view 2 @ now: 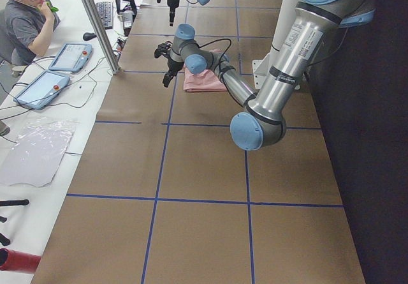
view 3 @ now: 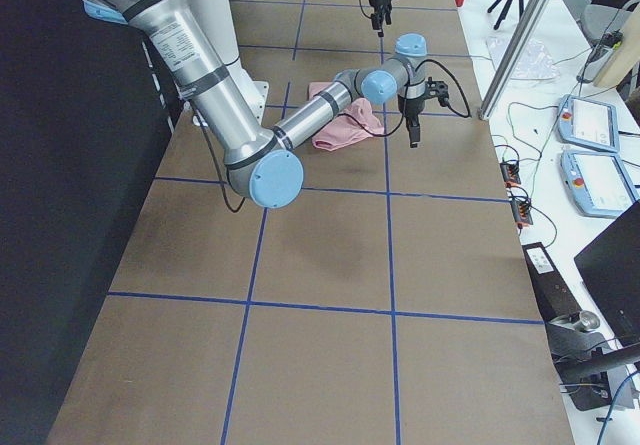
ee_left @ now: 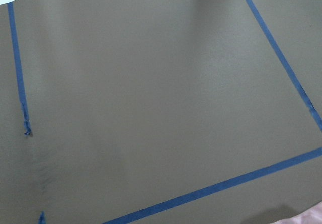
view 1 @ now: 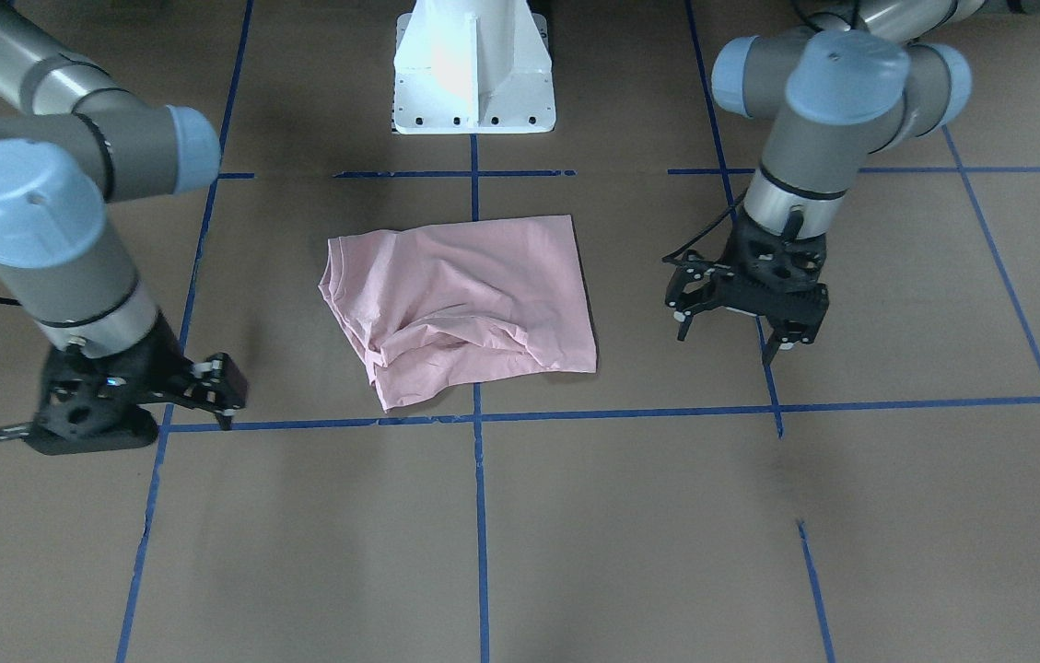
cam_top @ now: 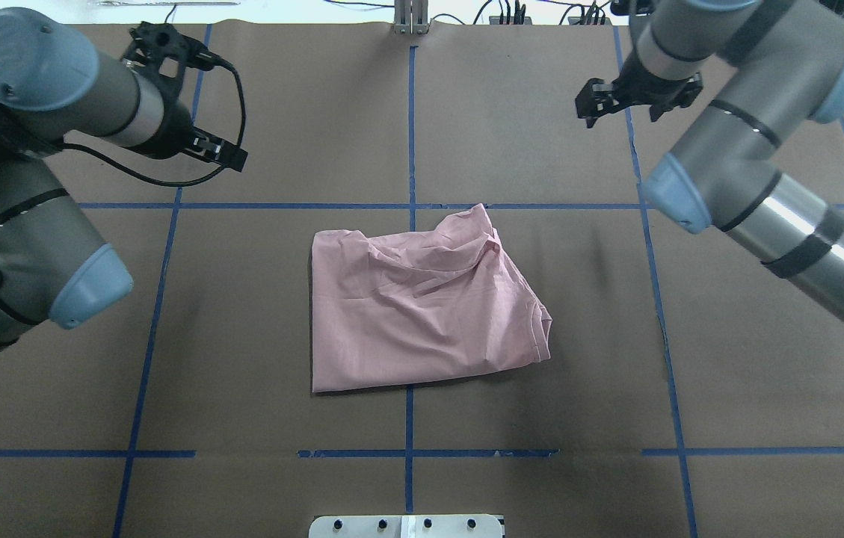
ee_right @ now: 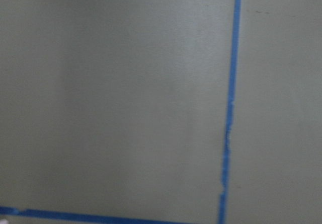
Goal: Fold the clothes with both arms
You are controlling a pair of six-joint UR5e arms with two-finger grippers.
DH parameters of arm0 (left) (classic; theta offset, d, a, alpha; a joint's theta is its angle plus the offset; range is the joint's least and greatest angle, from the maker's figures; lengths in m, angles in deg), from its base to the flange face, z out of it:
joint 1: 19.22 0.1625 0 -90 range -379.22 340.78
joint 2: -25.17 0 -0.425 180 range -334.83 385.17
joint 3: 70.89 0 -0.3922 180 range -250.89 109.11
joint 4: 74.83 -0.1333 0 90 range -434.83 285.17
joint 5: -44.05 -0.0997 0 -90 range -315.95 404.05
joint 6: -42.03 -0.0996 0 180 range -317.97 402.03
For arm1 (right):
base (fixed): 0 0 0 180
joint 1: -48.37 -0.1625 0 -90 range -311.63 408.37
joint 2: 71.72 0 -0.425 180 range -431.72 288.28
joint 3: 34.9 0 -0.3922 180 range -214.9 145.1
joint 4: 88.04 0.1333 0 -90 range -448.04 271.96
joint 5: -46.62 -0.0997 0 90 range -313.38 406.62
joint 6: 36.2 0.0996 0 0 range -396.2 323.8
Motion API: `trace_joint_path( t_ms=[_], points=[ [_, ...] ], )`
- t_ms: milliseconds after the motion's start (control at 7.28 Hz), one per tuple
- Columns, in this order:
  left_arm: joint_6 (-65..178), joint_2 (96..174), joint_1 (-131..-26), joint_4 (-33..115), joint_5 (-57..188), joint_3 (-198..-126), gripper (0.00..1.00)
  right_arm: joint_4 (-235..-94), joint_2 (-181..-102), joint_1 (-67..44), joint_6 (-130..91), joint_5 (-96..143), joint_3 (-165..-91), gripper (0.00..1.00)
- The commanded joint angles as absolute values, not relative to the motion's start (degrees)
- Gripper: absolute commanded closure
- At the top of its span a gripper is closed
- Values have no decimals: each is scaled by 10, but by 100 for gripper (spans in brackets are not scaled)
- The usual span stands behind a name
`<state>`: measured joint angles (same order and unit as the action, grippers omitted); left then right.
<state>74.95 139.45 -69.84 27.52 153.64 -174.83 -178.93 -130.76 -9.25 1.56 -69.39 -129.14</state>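
Observation:
The clothes are one pale pink T-shirt (view 1: 473, 295) (cam_top: 422, 306), lying roughly folded and wrinkled in the middle of the brown table, with no print showing. Neither arm touches it. My left gripper (cam_top: 201, 93) (view 1: 730, 331) hangs open and empty over the table, off the shirt's far left corner in the overhead view. My right gripper (cam_top: 635, 104) (view 1: 220, 396) is also open and empty, off the far right corner. Both wrist views show only brown paper and blue tape; a sliver of the pink shirt (ee_left: 314, 218) sits in the left wrist view's bottom corner.
Blue tape lines (cam_top: 410, 205) divide the brown paper into squares. The white pedestal base (view 1: 473, 74) stands at the robot's edge. Beyond the far edge are a metal post (view 2: 95, 22), a seated person (view 2: 25, 16) and tablets (view 2: 69, 55).

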Motion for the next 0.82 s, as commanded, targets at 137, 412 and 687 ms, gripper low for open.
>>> trace_joint_path(
  t_ms=[137, 412, 687],
  points=[
    [484, 1295, -860, 274, 1612, -1768, 0, -1829, -1458, -262, -307, -780, -1344, 0],
    [377, 1229, -963, 275, 1652, -1760, 0, -1827, -1548, -349, -403, -817, -1341, 0],
    [376, 1176, -1022, 291, 1691, -1751, 0, -1762, -1662, -378, -400, -816, -1334, 0]
  ],
)
